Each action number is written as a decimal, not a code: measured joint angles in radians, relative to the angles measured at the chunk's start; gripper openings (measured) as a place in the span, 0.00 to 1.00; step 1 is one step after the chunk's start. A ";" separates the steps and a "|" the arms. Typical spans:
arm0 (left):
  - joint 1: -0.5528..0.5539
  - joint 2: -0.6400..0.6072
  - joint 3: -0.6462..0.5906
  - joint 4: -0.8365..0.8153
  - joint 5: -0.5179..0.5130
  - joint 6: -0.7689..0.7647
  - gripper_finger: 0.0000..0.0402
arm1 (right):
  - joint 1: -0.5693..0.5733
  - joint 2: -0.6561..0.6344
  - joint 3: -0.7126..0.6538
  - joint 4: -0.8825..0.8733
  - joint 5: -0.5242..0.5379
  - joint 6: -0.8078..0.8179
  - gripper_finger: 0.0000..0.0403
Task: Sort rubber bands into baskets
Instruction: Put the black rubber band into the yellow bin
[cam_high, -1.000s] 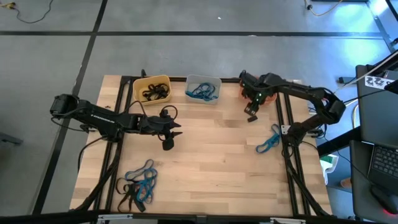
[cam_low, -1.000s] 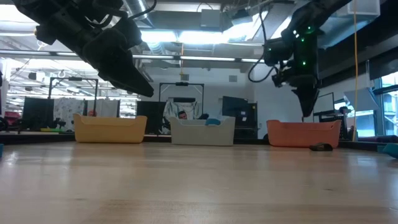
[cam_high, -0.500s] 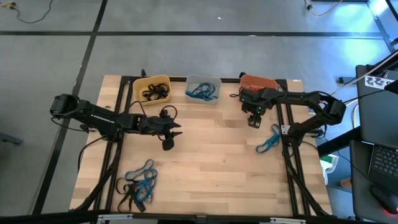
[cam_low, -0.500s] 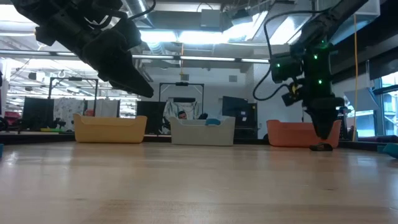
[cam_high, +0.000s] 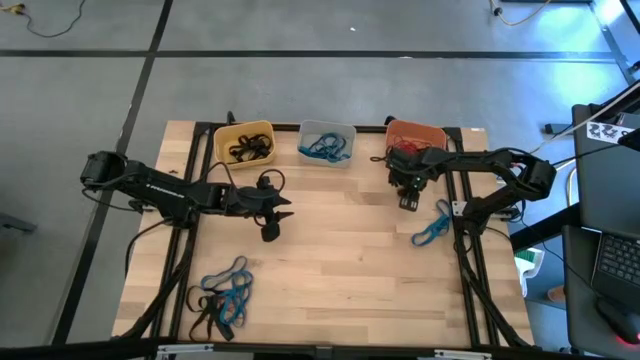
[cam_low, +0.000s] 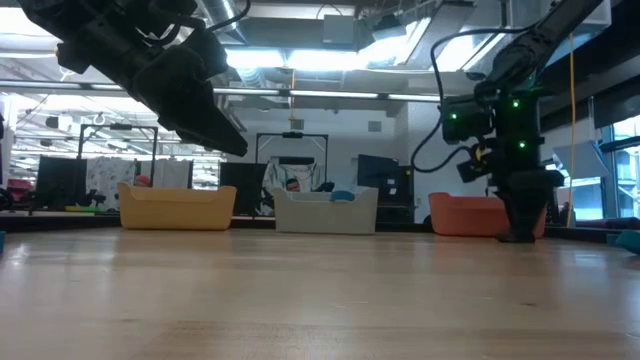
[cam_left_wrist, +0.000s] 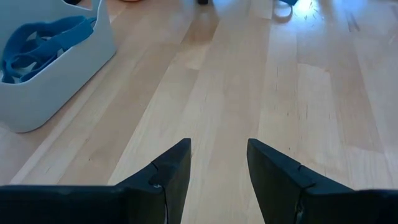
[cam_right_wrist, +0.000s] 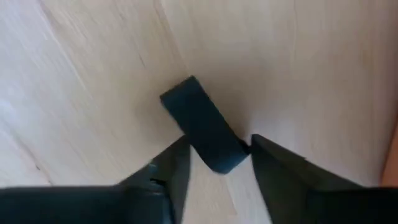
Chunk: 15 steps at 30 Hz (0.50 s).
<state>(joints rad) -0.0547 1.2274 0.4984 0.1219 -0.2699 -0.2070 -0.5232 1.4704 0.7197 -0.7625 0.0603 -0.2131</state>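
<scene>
A black rubber band (cam_right_wrist: 204, 127) lies on the wood in front of the orange basket (cam_high: 418, 135). My right gripper (cam_high: 408, 201) points straight down at it, its tips at the table (cam_low: 518, 236), closing on the band. My left gripper (cam_high: 276, 217) hangs open above the table's middle left, nothing between its fingers (cam_left_wrist: 217, 152). The yellow basket (cam_high: 245, 143) holds black bands and the pale grey basket (cam_high: 327, 143) holds blue ones. Loose blue bands (cam_high: 432, 228) lie at the right, and a heap of blue and black bands (cam_high: 222, 298) at the near left. My right gripper has one end of the black rubber band (cam_right_wrist: 222, 155) between its two fingers, which come from above and point down. The flattened loop fills the gap between the fingers. The rest of the band lies flat on the table, reaching away from the fingers.
The three baskets stand in a row along the far edge (cam_low: 326, 210). Dark frame rails (cam_high: 462, 200) run along both sides of the table. Bare wood lies between the two arms.
My right gripper has come down from above the orange basket and a little toward the near edge, turning somewhat about its own line, until its tips stand at the table around the black band. The band has stayed where it lay.
</scene>
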 joint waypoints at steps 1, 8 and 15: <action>0.000 0.000 0.000 0.000 0.000 0.000 0.39 | 0.000 0.000 0.000 0.004 -0.001 -0.001 0.32; 0.000 0.004 -0.001 0.051 0.000 -0.003 0.39 | 0.000 0.000 0.011 0.012 0.010 -0.005 0.03; 0.000 0.061 -0.001 0.213 0.000 0.050 0.39 | 0.027 -0.003 0.040 0.080 -0.049 0.005 0.04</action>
<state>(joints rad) -0.0547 1.2888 0.4976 0.3349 -0.2699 -0.1569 -0.4961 1.4675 0.7601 -0.6822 0.0108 -0.2086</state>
